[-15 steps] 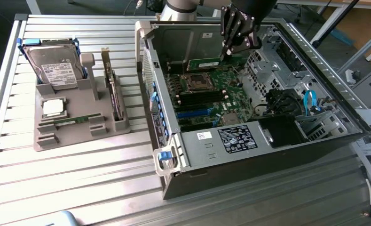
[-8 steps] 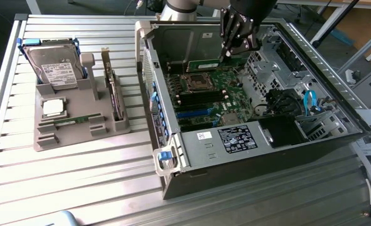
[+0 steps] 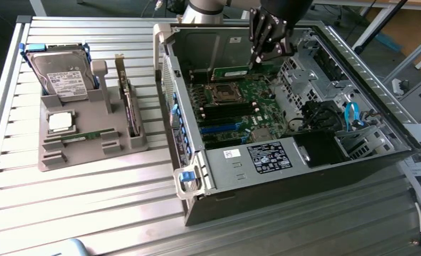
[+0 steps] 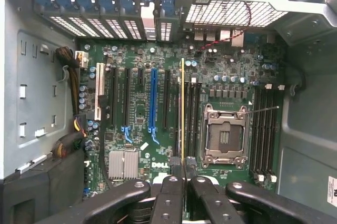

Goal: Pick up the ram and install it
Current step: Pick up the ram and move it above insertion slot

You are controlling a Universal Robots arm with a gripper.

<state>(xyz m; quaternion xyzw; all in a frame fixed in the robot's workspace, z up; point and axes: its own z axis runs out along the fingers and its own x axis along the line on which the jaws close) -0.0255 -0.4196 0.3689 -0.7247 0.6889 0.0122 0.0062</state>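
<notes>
My gripper (image 3: 259,60) hangs over the open computer case (image 3: 381,128) and is shut on the ram (image 3: 231,71), a narrow green stick held level above the motherboard (image 3: 246,114). In the wrist view the ram (image 4: 182,108) shows edge-on as a thin yellow-green line. It runs out from between my black fingertips (image 4: 172,182), with my gripper (image 4: 182,174) closed around its near end. It lies in line with the black memory slots (image 4: 190,118) beside the empty processor socket (image 4: 225,134). I cannot tell whether it touches a slot. A second ram stick (image 3: 78,137) lies in the grey holder.
The grey holder (image 3: 89,152) on the exterior view's left carries a hard drive (image 3: 61,74), a silver processor chip (image 3: 61,121) and an upright expansion card (image 3: 129,109). More memory slots (image 4: 266,129) flank the socket's other side. Blue cables (image 3: 351,116) and a drive cage stand inside the case.
</notes>
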